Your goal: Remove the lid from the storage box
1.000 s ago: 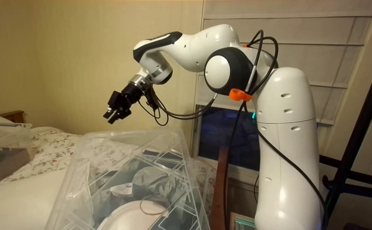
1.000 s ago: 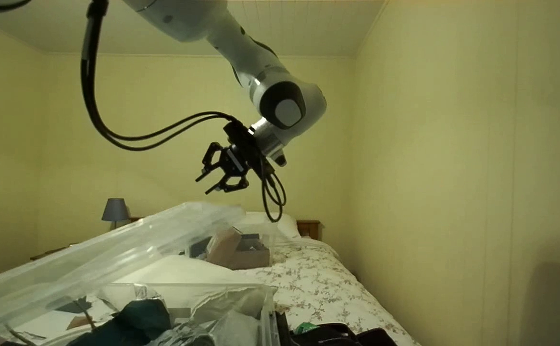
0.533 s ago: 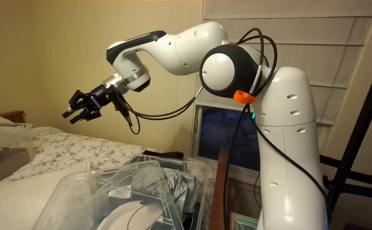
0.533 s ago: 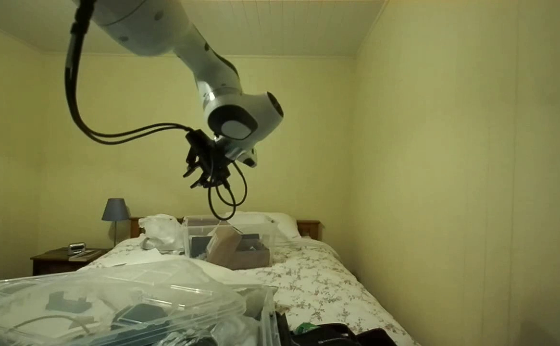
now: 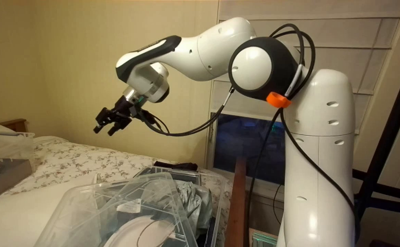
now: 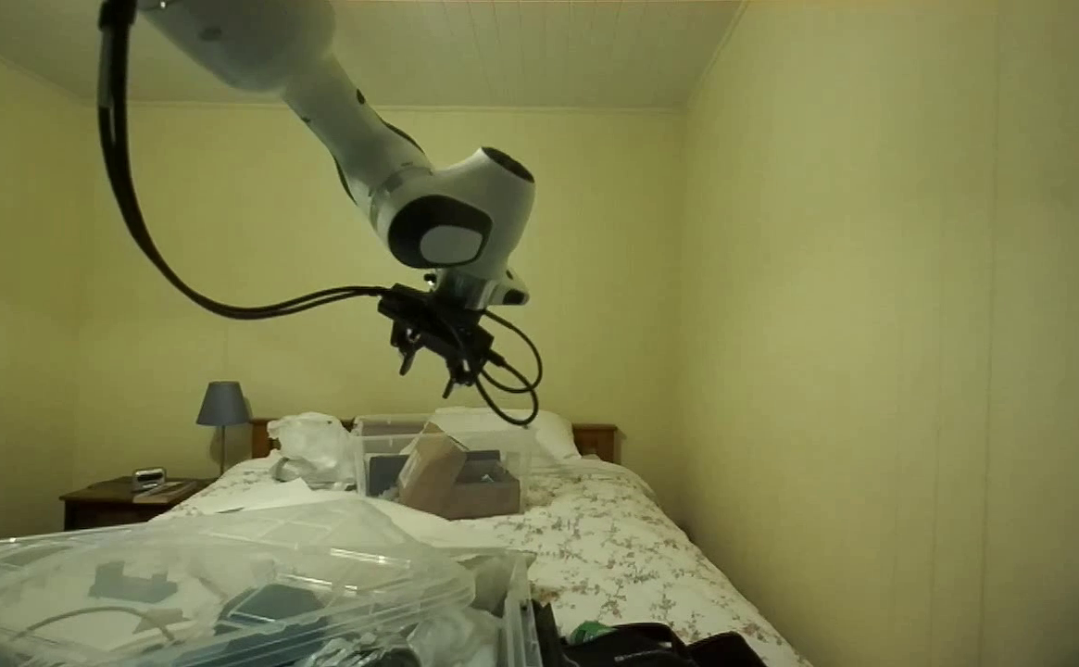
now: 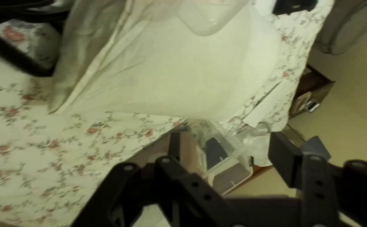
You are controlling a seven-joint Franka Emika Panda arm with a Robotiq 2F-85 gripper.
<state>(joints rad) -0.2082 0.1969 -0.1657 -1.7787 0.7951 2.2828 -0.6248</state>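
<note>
The clear lid lies skewed over the storage box, covering part of it. In an exterior view the lid reaches close to the right wall of the storage box. Grey-green cloth and a white round item show through the plastic. The right part of the box is uncovered. My gripper is open and empty, in the air above and beyond the lid, not touching it; it also shows in an exterior view and the wrist view. A clear plastic corner, seemingly the lid, shows in the wrist view.
Another clear bin with cardboard stands on the floral bed; it is between the fingers in the wrist view. A white bag lies beside it. Black bags lie right of the storage box. A wooden post stands near the arm.
The lid, raised and tilted one second ago, has dropped lower over the box. The open gripper has moved off toward the bed's far end, then partly back, and has turned.
</note>
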